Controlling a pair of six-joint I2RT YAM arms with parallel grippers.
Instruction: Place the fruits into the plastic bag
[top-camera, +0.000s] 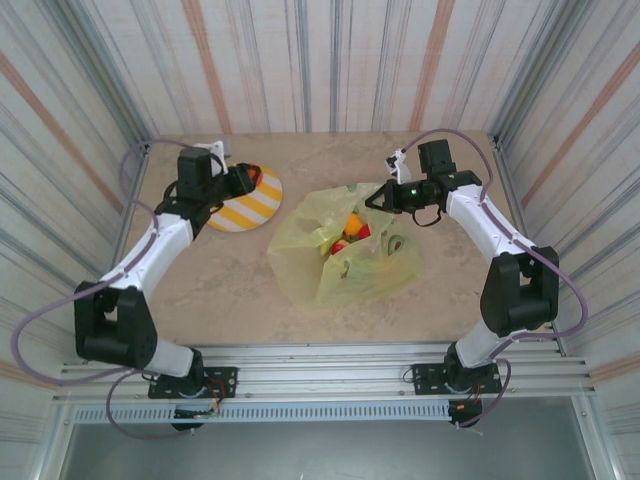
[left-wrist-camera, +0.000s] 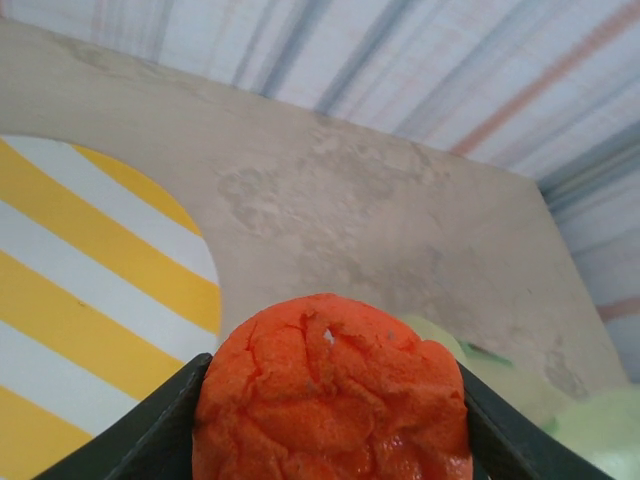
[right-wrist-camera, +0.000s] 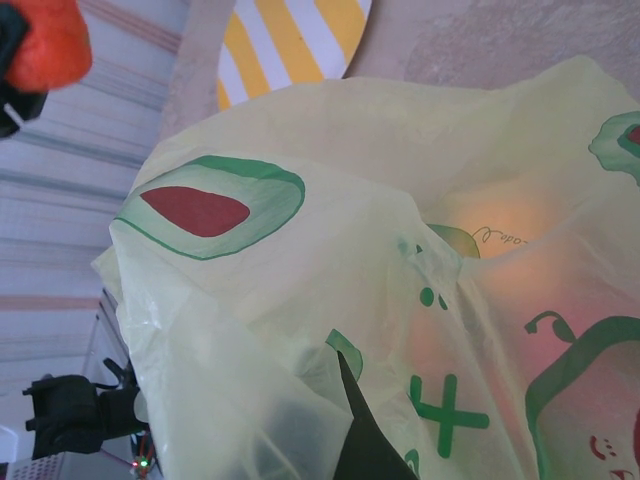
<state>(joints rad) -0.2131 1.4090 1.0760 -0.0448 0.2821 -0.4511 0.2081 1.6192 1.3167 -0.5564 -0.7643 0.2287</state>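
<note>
**Desk:** At left?

**Field:** Shows the left hand (top-camera: 243, 180) above the edge of the striped plate (top-camera: 250, 205), closed on an orange fruit (left-wrist-camera: 330, 400) and clamping it from both sides.

**Desk:** Handling?

**Field:** Looks soft and light, with a cracked, foamy skin. Probably suits a grip across the middle, as here, and needs no hard squeeze.

**Desk:** Centre?

**Field:** Finds the plastic bag (top-camera: 345, 250) slumped on the tabletop (top-camera: 230, 270), just right of the plate. Holds other fruits (top-camera: 350, 232) inside, with red, orange and yellow showing at the mouth.

**Desk:** Right?

**Field:** Catches the right hand (top-camera: 385, 197) at the bag's upper right rim, apparently pinched shut on a fold of the film and propping the mouth open. Reads as thin, crinkly, slippery stuff, likely to sag wherever unsupported. Best taken at the rim, never by the belly.

**Desk:** Remaining?

**Field:** Calls for carrying the orange fruit rightward to the open mouth and letting go just above the others, without knocking the held rim.
</note>
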